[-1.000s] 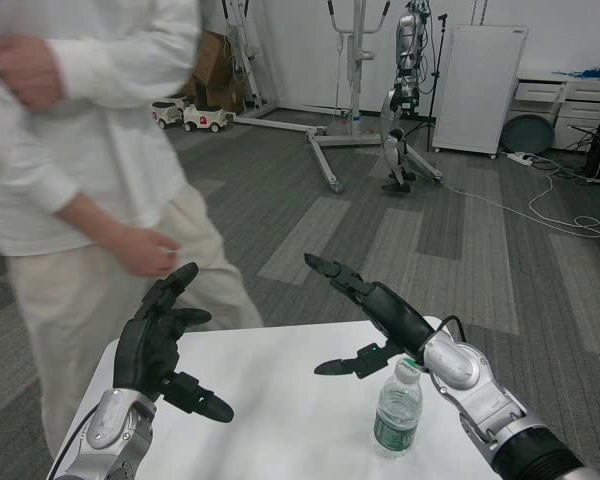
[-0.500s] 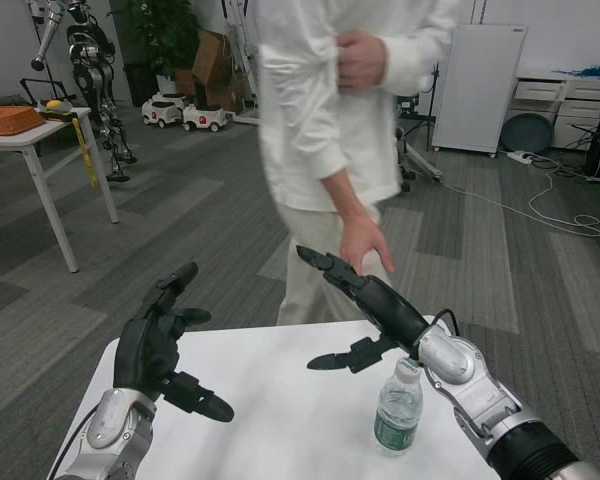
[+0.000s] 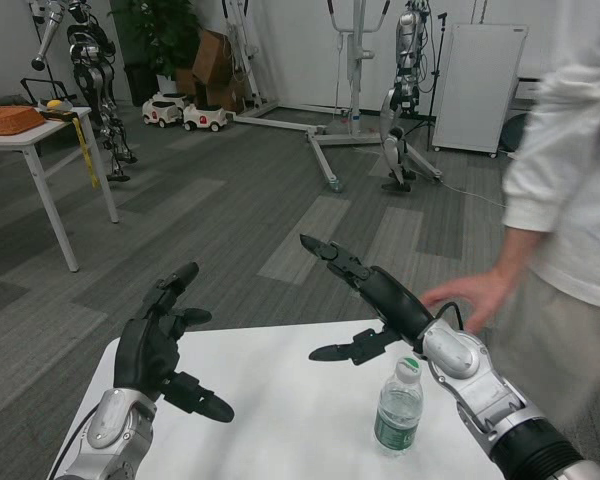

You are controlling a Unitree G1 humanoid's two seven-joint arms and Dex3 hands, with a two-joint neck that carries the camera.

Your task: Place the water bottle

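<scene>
On the table point(image 3: 280, 400) the bottle point(image 3: 397, 407) stands upright just under your right hand point(image 3: 372, 300), which is spread wide and holding nothing, so you look ready to lower and grasp it.

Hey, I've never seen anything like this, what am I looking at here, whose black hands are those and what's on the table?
You are seeing through a camera in a humanoid robot's head, looking forward and down. The two silver forearms are its own. Its left robot hand is raised over the left part of the white table, fingers apart, holding nothing. Its right robot hand reaches forward on the right, also spread and empty. A clear water bottle with a green label stands upright on the table just under the right wrist; neither robot hand grips it. At the right edge a person in white stands by the table, one hand stretched out near the robot's right arm. Behind is a large room with other robots and a second table.
</scene>
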